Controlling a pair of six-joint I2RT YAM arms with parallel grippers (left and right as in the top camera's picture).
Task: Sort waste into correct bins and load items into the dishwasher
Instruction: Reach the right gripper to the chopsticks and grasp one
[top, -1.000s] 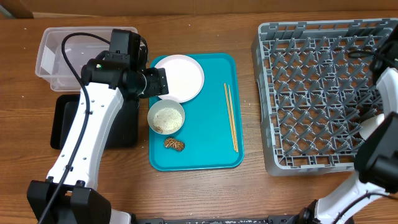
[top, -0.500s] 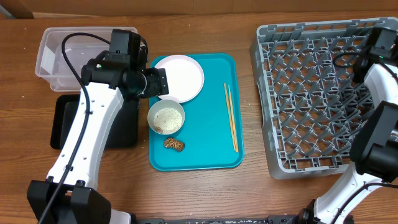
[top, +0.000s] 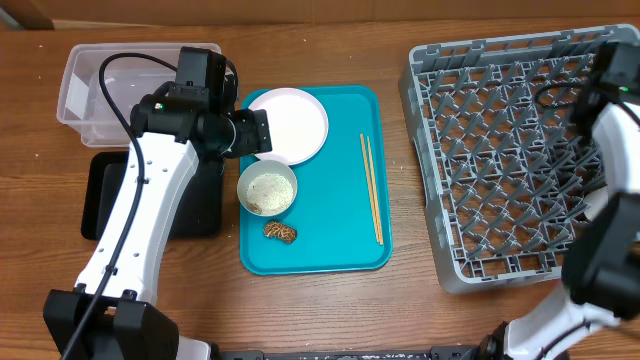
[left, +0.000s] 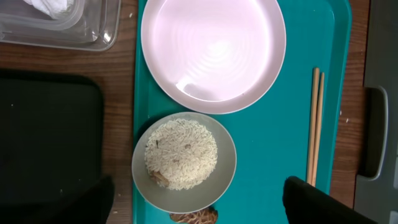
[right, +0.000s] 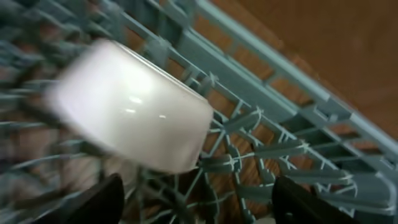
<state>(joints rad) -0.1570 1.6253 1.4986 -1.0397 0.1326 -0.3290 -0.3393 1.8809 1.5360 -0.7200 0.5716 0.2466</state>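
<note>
My left gripper (left: 199, 210) hangs open over a white bowl (left: 185, 162) heaped with rice grains (left: 180, 154), its fingers either side of the bowl and not touching it. The bowl (top: 267, 188) stands on the teal tray beside a large white plate (top: 290, 122), a brown food lump (top: 281, 231) and chopsticks (top: 371, 188). At the far right of the grey dish rack (top: 500, 150), my right gripper (right: 208, 202) is open. A blurred white cup (right: 130, 106) lies on the rack's pegs just beyond its fingers, apart from them.
A clear tub (top: 85, 85) with a white scrap (left: 53, 6) in it stands at the back left. In front of it lies a black tray (top: 100, 195), partly under my left arm. The teal tray (top: 340, 250) sits between the bins and the rack.
My right gripper has opened and the arm has moved left and toward the front. The left arm has stayed put.
</note>
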